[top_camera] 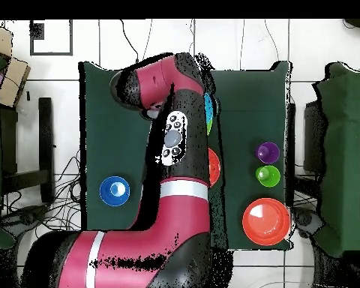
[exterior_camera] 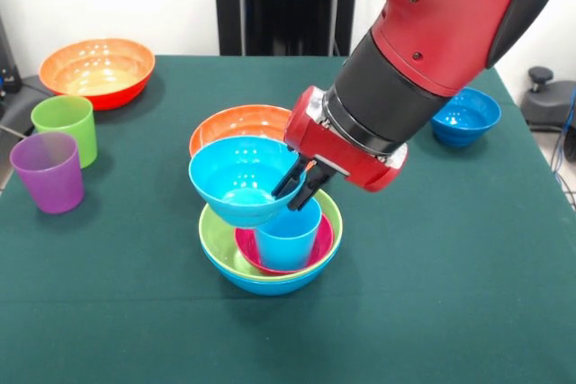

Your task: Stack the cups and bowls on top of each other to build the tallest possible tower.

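Tower (exterior_camera: 270, 263) under construction at the middle of the green table (exterior_camera: 450, 294): blue bowl, lime bowl, magenta bowl and light blue cup (exterior_camera: 288, 236) are nested. The gripper (exterior_camera: 295, 188) pinches the rim of a cyan bowl (exterior_camera: 236, 182), held tilted just above the cup. Still unstacked, by this view: two orange bowls (exterior_camera: 97, 69), a dark blue bowl (exterior_camera: 466, 116), a green cup (exterior_camera: 67, 125) and a purple cup (exterior_camera: 49, 171). White wall and tiled floor surround the table.
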